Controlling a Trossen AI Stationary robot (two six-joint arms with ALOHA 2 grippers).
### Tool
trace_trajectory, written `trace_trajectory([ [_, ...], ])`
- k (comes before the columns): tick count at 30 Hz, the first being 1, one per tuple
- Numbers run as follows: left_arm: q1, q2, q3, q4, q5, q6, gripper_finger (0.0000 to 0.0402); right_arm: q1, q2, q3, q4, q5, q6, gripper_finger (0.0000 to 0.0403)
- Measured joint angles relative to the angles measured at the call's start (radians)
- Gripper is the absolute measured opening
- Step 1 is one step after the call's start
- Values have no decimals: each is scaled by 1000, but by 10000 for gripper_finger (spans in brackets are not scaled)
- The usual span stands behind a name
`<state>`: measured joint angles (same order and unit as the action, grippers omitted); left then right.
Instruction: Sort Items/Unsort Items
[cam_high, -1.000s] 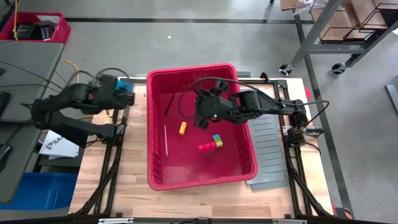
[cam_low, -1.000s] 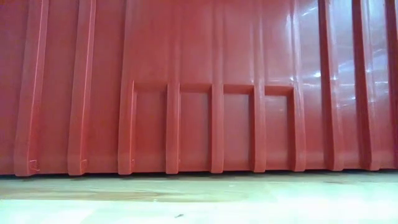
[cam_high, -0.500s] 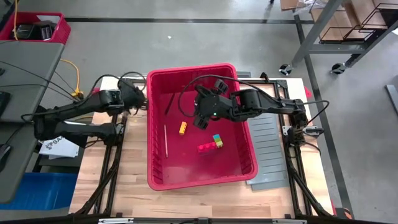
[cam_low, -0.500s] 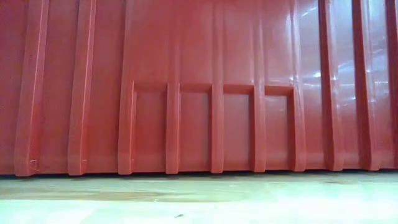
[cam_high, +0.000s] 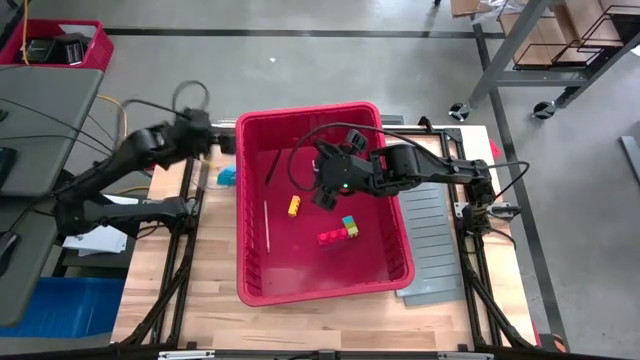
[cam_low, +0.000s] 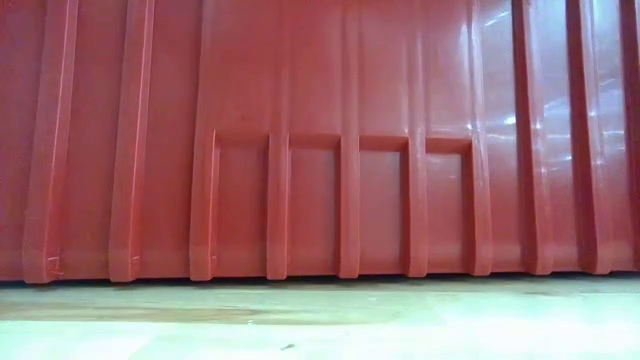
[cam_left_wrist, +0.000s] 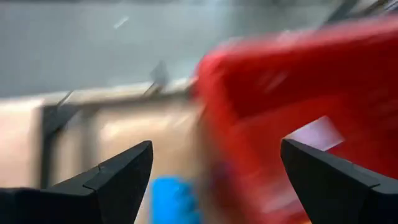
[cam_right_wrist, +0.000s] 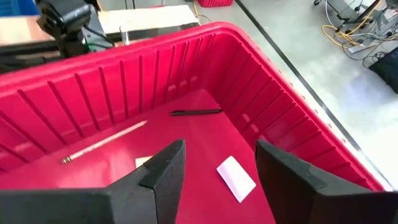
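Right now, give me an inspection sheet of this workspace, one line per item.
Surface: wooden table, bare at its near edge.
Job's things: inside the red bin, a yellow block, a red-green-blue block stack, a pale stick and a dark pen; a blue block lies on the table outside the bin.
Clutter: grey slatted panel beside the bin.
Grippers: left gripper open, empty, by the bin's left wall; right gripper open, empty, over the bin.
Cables: black cable looping over the bin.
Surroundings: concrete floor, metal rack.
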<state>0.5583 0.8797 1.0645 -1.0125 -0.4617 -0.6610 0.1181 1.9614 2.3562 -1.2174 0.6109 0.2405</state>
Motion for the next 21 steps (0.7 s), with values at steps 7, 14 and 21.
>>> trace_trajectory([
  [7, -40, 47, 218, 144, 151, 141, 349, 0, 0, 0, -41, 0, 31, 185],
  [14, -231, 332, 293, 111, 213, 197, 348, 0, 0, 0, -46, 9, 32, 185],
  [21, -303, 626, 299, 34, 308, 171, 348, 14, -57, -2, -83, 59, 32, 185],
])
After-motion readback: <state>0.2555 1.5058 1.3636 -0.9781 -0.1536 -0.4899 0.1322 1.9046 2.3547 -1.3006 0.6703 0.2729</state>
